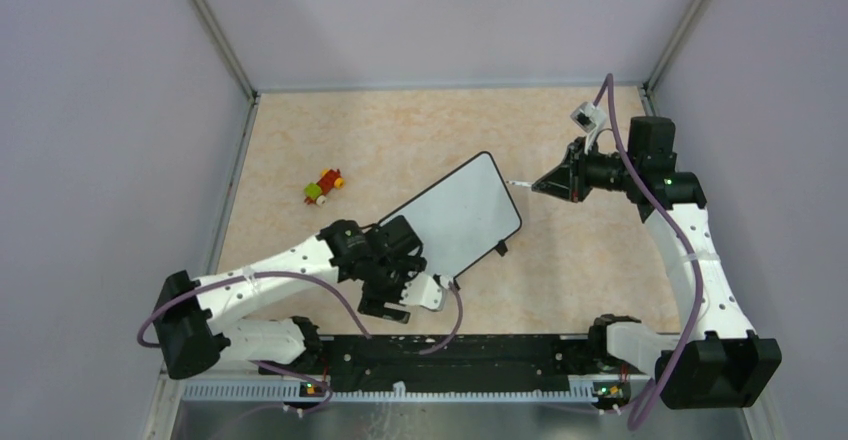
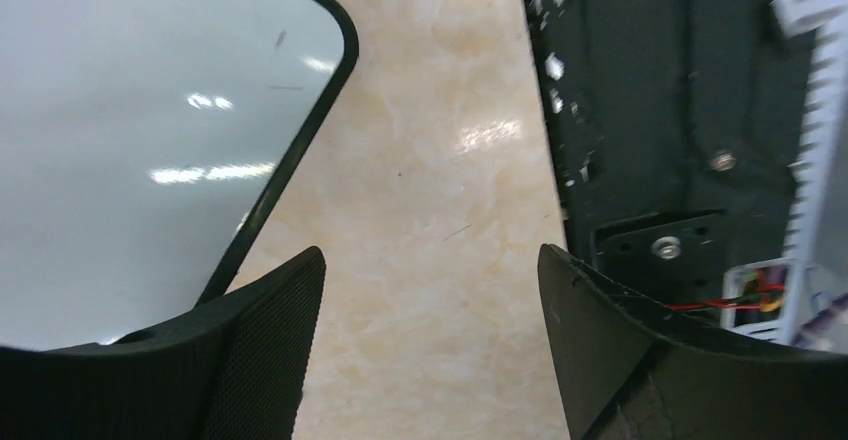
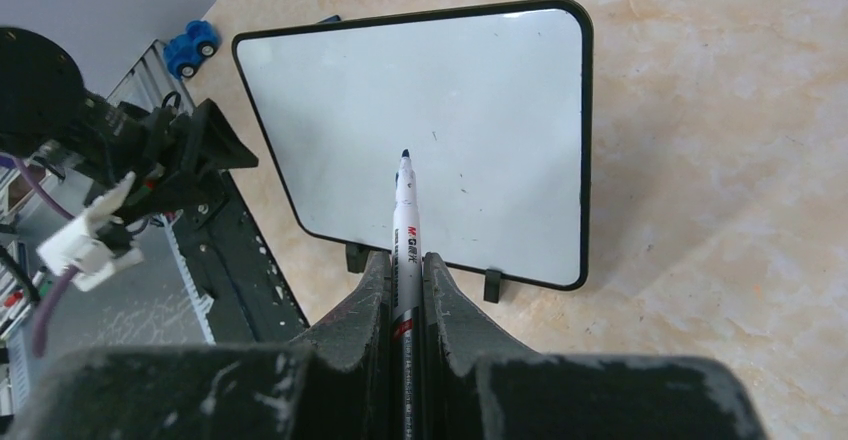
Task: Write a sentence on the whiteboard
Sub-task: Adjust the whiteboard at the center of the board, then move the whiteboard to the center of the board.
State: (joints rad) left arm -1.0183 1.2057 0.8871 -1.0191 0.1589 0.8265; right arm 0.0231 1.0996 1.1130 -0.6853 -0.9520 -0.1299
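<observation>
Right hand [image 3: 405,265] clamped on marker [image 3: 405,205], tip aimed at blank whiteboard [image 3: 330,90] — left hand [image 2: 430,290] spread, beside board's corner — writing not begun; next likely needs tip lowered onto surface.

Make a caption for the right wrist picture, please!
Right gripper clamps a marker, tip aimed at the nearly clean whiteboard.

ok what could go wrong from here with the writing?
1. Nothing holds the whiteboard: the left gripper is open at its near corner, clamped on nothing, so the board may slide under pen pressure.
2. The right gripper is shut on the marker with a good part of the barrel sticking out ahead of the fingers. Pressing the tip down could pivot it or push it back in the grip.
</observation>
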